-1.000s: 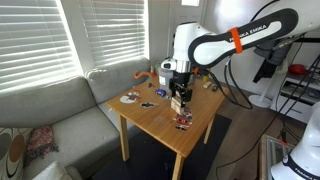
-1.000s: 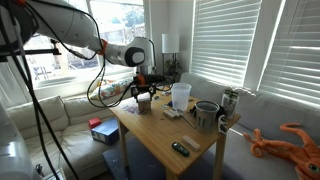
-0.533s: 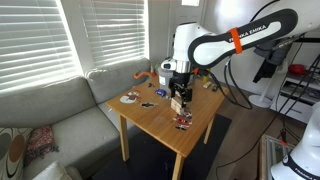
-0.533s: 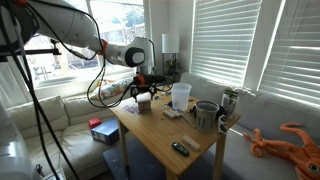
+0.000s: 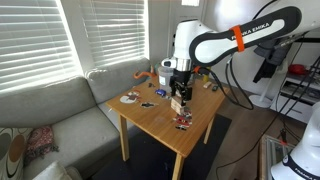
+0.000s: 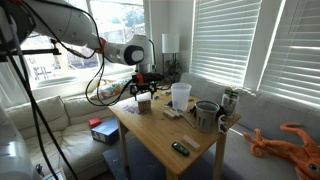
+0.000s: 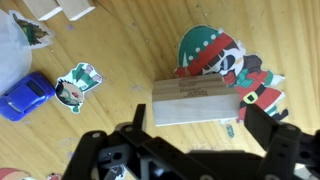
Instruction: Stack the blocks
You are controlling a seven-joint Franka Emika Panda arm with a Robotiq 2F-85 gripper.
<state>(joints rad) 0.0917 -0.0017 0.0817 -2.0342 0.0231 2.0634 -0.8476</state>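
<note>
In the wrist view a stack of pale tan wooden blocks stands on the table, partly over a Santa sticker (image 7: 225,65). My gripper (image 7: 197,122) is open, with one dark finger on each side of the stack and a gap at both ends. Two more pale blocks (image 7: 60,8) show at the top left edge. In both exterior views the gripper (image 5: 180,90) (image 6: 143,92) points down just over a stack of tan blocks (image 5: 180,101) (image 6: 144,104) near the middle of the wooden table (image 5: 150,120).
A blue toy car (image 7: 27,95) and a small sticker (image 7: 78,85) lie left of the stack. A white cup (image 6: 181,96), a metal pot (image 6: 206,115) and a dark object (image 6: 180,149) stand on the table. A dark disc (image 5: 129,98) and a small trinket (image 5: 183,123) lie near the edges.
The arm's upper links have shifted up very slightly. The gripper stays over the stack.
</note>
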